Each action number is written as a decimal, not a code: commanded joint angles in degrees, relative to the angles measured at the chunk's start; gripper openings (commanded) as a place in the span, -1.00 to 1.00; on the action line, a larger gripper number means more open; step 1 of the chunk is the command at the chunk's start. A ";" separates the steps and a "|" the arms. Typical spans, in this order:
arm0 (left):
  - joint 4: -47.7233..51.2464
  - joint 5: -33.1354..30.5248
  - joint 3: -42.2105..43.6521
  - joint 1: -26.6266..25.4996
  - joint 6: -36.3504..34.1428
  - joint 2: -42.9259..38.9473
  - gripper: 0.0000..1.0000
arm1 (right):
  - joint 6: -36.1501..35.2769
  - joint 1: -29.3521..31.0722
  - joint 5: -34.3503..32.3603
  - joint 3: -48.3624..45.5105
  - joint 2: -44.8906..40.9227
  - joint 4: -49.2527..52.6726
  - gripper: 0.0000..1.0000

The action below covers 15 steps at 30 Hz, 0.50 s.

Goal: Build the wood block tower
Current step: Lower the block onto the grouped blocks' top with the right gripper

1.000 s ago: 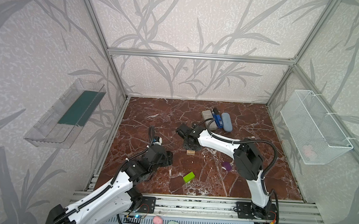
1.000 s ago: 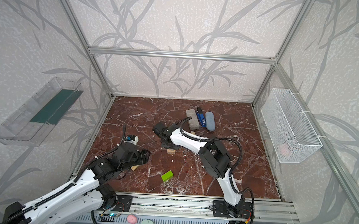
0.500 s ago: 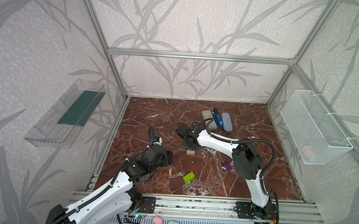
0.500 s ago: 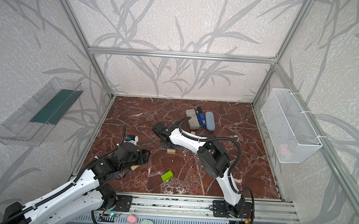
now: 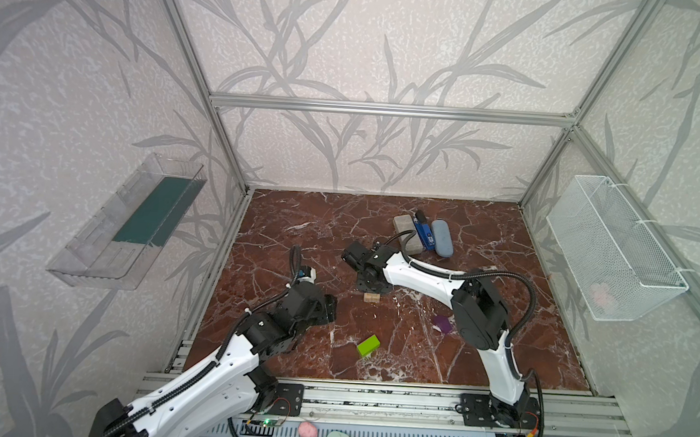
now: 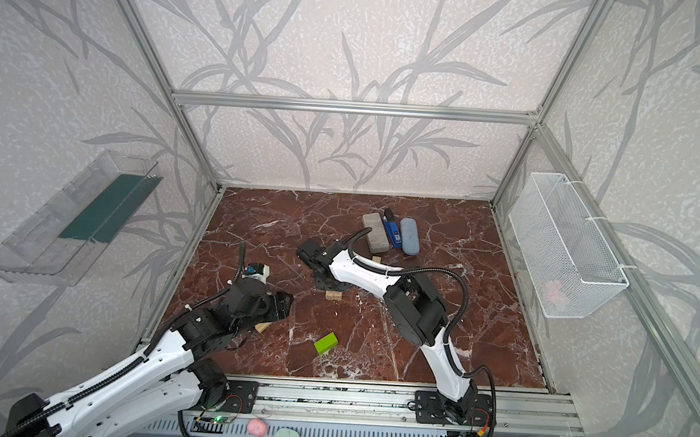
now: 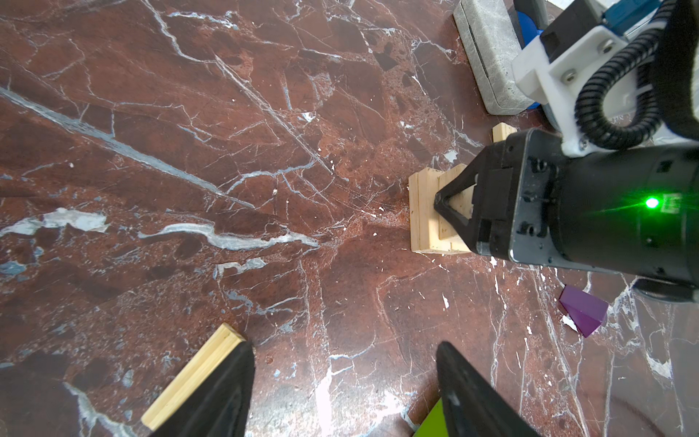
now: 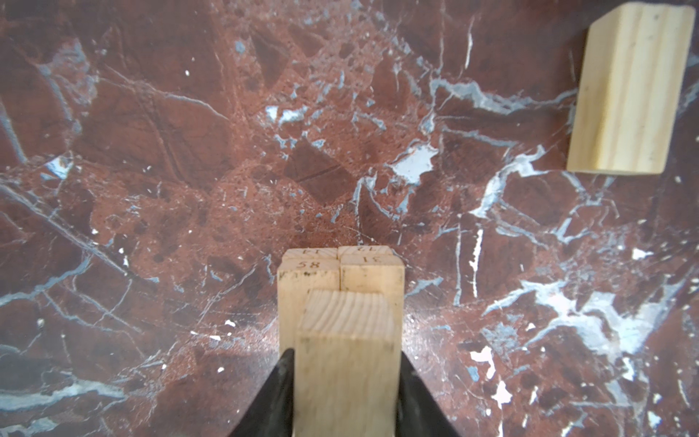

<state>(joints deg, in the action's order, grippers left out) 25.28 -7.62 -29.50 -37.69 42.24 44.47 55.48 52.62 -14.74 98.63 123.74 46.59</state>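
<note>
1. The right gripper (image 8: 346, 353) sits low-centre in its wrist view, directly over the small tower of pale wood planks (image 7: 421, 212). Its black fingers flank the top pale wood plank (image 8: 344, 314), but I cannot tell whether it is clamped or loose.
2. The left gripper (image 7: 342, 346), wide and empty, is at bottom-centre of its wrist view, well apart from the tower.
3. The tower stands right-centre there, and the right arm is nearer.
4. The top plank's long axis runs along the seam beneath, so a straight lift should clear it.

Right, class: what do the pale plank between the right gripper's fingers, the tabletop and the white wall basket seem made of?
Pale plank: bare, unvarnished wood, going by its visible grain. Tabletop: looks like polished red-brown marble with white veins, though it may be a printed sheet. White wall basket: fine wire mesh, probably painted metal.
</note>
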 commanded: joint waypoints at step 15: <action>0.60 -0.79 0.43 0.29 0.65 -0.17 0.48 | -1.21 0.36 -0.31 1.31 -0.17 0.27 -0.30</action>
<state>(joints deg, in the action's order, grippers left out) 25.30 -7.62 -29.50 -37.69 42.24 44.71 54.61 52.62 -14.70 98.65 123.74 46.52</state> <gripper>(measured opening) 0.741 0.351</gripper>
